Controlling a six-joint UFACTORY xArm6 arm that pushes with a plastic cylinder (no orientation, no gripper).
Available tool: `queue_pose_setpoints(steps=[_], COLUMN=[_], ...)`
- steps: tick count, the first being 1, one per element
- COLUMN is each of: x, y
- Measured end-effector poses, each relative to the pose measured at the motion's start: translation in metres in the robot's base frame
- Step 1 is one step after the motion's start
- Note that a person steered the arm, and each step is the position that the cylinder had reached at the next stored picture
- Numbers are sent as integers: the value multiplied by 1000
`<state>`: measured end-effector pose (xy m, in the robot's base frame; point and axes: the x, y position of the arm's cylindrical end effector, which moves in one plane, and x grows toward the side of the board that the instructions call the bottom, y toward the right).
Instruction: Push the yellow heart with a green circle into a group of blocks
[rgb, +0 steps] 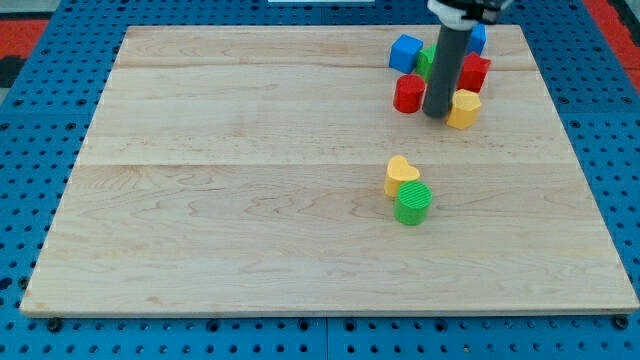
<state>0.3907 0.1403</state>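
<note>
The yellow heart (400, 172) lies right of the board's middle, touching the green circle (412, 203) just below it. My tip (436, 114) rests near the view's top right, well above the pair. It stands inside a cluster of blocks: a red block (407, 94) at its left, a yellow block (463, 109) at its right, a red block (473, 72) above right, a blue cube (405, 52) above left, a green block (426, 62) behind the rod and a blue block (477, 38) at the top.
The wooden board (250, 200) lies on a blue perforated table (40, 150). The rod (445, 70) hides part of the green block in the cluster.
</note>
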Motion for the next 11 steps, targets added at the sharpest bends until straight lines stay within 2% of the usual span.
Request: queue_pose_setpoints(steps=[1,2,3,4,5,6,8,9,11], x=[45,-7,-26,75,157,165,24,-1,-10], y=[44,66,33,91,29,-23,-44,-45,-44])
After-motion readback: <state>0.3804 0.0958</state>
